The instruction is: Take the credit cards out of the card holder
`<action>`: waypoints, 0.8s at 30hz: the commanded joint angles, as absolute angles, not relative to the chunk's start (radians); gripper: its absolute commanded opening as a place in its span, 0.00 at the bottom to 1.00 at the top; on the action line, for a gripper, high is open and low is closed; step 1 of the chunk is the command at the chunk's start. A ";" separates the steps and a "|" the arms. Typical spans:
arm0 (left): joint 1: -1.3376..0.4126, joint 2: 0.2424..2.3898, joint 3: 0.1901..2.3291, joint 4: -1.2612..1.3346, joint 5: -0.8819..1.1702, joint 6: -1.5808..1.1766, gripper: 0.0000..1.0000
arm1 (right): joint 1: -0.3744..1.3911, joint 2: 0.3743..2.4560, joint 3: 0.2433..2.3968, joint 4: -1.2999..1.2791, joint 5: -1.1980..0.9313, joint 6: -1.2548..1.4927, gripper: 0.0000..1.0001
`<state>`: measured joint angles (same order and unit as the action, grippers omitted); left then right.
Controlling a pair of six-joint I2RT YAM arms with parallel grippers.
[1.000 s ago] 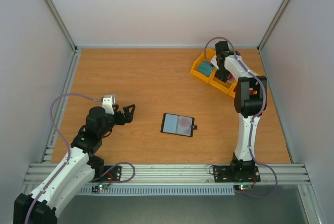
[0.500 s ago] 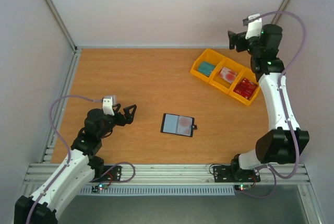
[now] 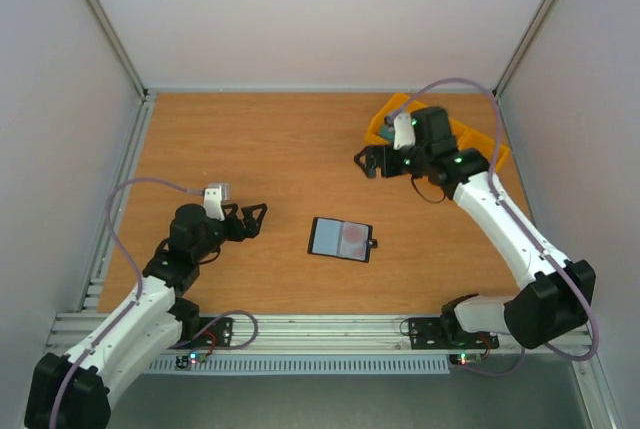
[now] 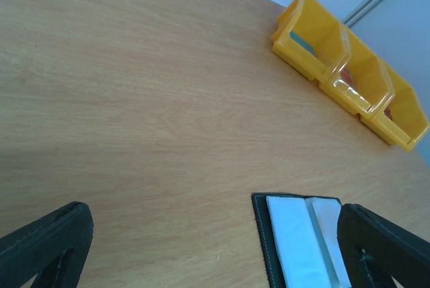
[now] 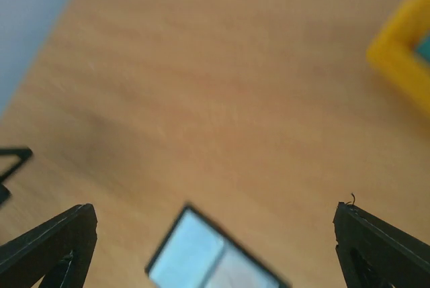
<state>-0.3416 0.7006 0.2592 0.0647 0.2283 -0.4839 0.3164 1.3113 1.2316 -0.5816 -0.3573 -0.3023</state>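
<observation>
The card holder (image 3: 341, 239) lies open and flat on the table near the middle, its small black tab on the right. A reddish card shows faintly in its right half (image 3: 354, 240). My left gripper (image 3: 257, 219) is open and empty, left of the holder. In the left wrist view the holder (image 4: 301, 237) lies at the bottom right, close to the right finger (image 4: 383, 248). My right gripper (image 3: 366, 163) is open and empty, in the air behind the holder. The right wrist view shows the holder (image 5: 201, 258) blurred between the fingers.
A yellow three-compartment tray (image 3: 384, 121) stands at the back right, mostly hidden by my right arm. It also shows in the left wrist view (image 4: 349, 76) and at the right edge of the right wrist view (image 5: 400, 63). Walls enclose the table.
My right arm was over the tray, swung up high at the back right, and has now come left toward the card holder. My left gripper shifted slightly right.
</observation>
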 commanded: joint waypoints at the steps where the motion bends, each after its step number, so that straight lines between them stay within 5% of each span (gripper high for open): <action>1: -0.336 0.720 0.245 0.103 0.230 -0.513 0.99 | 0.423 1.348 1.128 -0.854 -0.129 -0.123 0.97; 11: -0.342 0.780 0.255 0.103 0.349 -0.617 0.97 | 0.488 1.554 0.898 -0.783 -0.297 -0.064 0.95; 24: -0.511 1.254 0.368 0.160 0.424 -0.769 0.95 | 0.489 1.694 0.877 -0.640 -0.410 -0.152 0.76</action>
